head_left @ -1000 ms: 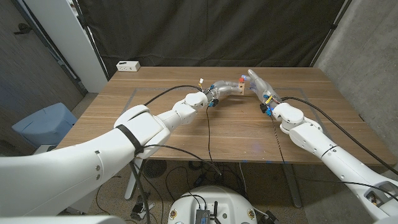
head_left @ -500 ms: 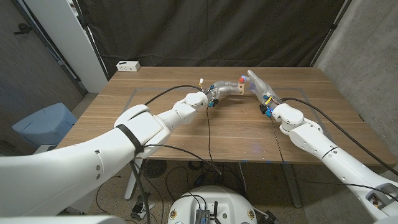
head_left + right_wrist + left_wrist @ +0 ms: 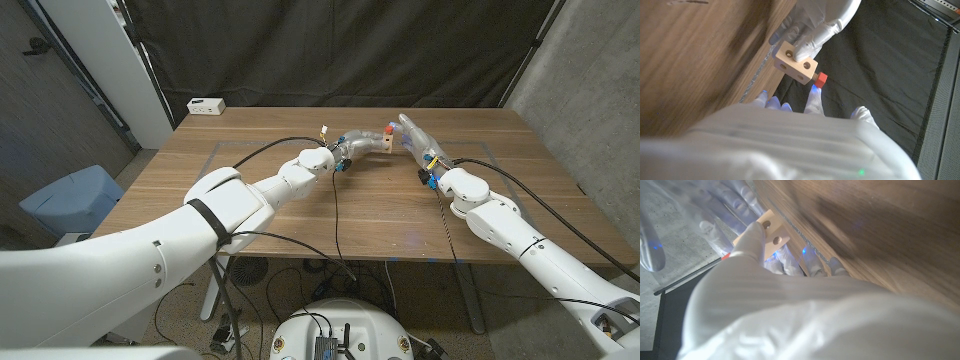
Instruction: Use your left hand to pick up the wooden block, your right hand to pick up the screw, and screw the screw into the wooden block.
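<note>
In the head view I have both hands meeting above the far middle of the table [image 3: 300,215], upper centre of the frame. My left hand [image 3: 352,146] grips the wooden block [image 3: 384,142], fingers wrapped over it; the right wrist view shows this plainly, with the block [image 3: 795,62] pinched in the left hand [image 3: 812,25] at the upper middle of that frame and its drilled holes facing the camera.

The screw [image 3: 820,79], red-headed, sits against the block's lower right face in that view, its head just beside the wood. From this I judge the shank is already partly in a hole, its long axis running out of that face toward my right hand [image 3: 418,140]. That hand's fingers [image 3: 813,100] reach up to just under the red head; whether they pinch it or only touch it I cannot tell.

The coming turn depends on keeping the right hand in line with that axis, which in the head view points from the block toward the far side of the table. My right hand is nearest the screw.
</note>
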Available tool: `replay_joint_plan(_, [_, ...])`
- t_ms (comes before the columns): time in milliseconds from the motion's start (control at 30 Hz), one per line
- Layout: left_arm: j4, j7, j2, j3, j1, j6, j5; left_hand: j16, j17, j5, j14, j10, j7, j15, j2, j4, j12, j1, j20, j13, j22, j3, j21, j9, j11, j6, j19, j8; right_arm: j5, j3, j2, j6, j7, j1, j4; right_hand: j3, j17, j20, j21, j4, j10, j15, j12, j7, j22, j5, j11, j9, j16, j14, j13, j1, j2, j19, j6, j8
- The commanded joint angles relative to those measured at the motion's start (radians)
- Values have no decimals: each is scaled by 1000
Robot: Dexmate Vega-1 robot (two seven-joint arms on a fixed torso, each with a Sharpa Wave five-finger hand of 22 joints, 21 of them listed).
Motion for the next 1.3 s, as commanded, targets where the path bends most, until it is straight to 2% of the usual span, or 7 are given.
replay_joint_plan(33, [1, 5, -4, 3, -2, 16, -4, 1, 1, 9, -3, 10, 1, -31, 29, 32, 4, -17, 4, 4, 2, 38, 9, 2, 0, 10, 2, 4, 3, 7, -11, -12, -12, -16, -23, 0, 2, 0, 2, 7, -78, 3, 10, 1, 4, 5, 2, 1, 6, -163, 0, -6, -1, -5, 6, 8])
replay_joint_plan(1300, [4, 24, -9, 13, -16, 78, -16, 0, 1, 9, -3, 11, 0, -31, 29, 30, 4, -16, 4, 4, 2, 40, 9, 2, -1, 9, 2, 4, -12, 1, -28, -25, -17, -37, -81, 3, -1, -1, 2, 7, -78, 2, 10, -2, 4, 9, 1, 1, 6, -163, 0, -8, 5, -6, 10, 7])
